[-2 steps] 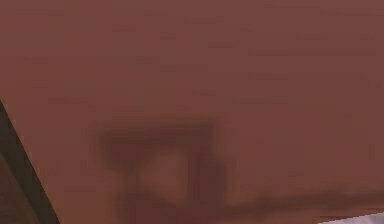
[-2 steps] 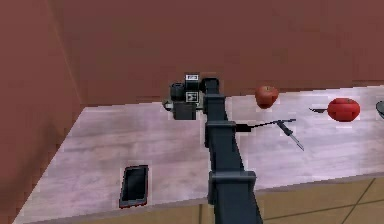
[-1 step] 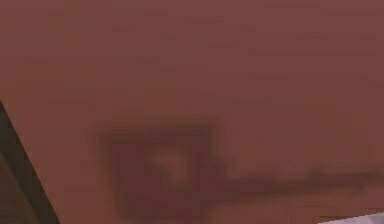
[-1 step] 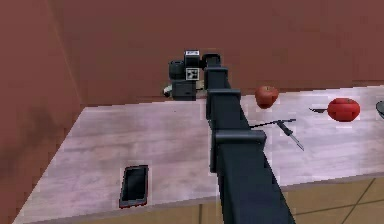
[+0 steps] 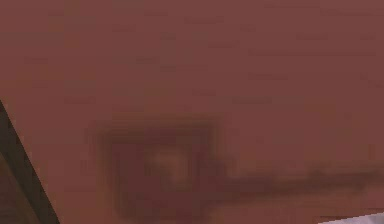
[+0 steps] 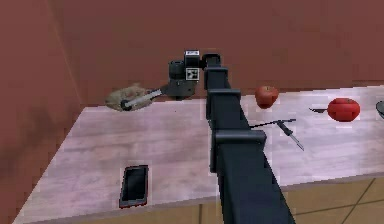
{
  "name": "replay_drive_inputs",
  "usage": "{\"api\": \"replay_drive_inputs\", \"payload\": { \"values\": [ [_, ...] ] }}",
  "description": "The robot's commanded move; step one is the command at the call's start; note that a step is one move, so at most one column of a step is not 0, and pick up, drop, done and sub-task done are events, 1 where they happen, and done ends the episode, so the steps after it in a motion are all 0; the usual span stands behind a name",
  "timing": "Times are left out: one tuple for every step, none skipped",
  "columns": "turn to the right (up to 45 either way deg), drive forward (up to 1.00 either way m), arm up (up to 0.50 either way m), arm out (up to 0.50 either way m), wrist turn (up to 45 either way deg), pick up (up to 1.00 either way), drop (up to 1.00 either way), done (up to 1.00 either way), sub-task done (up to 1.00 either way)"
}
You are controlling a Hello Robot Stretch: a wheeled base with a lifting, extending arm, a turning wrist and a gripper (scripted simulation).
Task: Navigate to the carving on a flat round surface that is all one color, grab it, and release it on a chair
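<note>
Reaching far across the pale table, the arm brings its gripper right up to a tan lump at the far left corner. That is probably the carving, the thing it means to grab. Whether the jaws have it, or how they stand, I cannot tell. A dark phone lies near; a red fruit sits to the right, clear of the reach.
</note>
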Motion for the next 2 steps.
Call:
{"api": "replay_drive_inputs", "payload": {
  "values": [
    [0.0,0.00,0.00,0.00,-45.0,0.00,0.00,0.00,0.00],
    [0.0,0.00,0.00,0.00,-36.0,0.00,0.00,0.00,0.00]
  ]
}}
